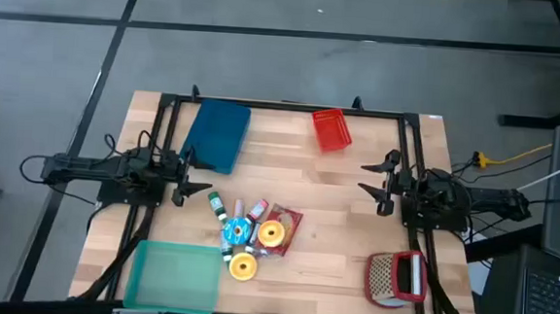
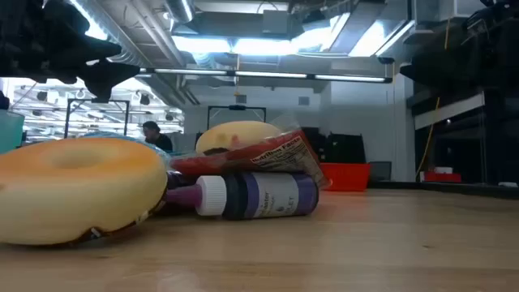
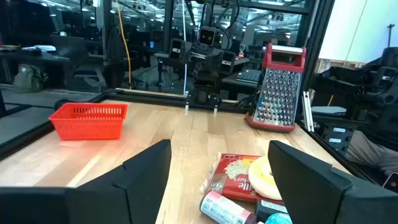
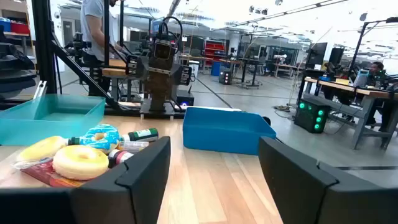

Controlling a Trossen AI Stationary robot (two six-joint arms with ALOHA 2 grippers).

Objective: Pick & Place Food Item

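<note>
Spanning the scene, the pale wooden table (image 1: 334, 228) carried a dark blue rectangular bin (image 1: 217, 134) at its far edge and a teal plastic tray (image 1: 170, 275) near the front. Both arms waited at the sides: the left gripper (image 1: 189, 176) and right gripper (image 1: 380, 183) stood partly open, holding nothing. Between them lay a pile of food, with a yellow-glazed doughnut (image 1: 243, 266) nearest the front.

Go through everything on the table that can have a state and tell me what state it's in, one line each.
left pincer: open, empty, waiting at the table's left side
right pincer: open, empty, waiting at the table's right side
blue bin: upright, nothing visible inside
teal bin: upright, nothing visible inside
red basket: upright, empty
grater: standing upright
purple bottle: on its side, capped
</note>
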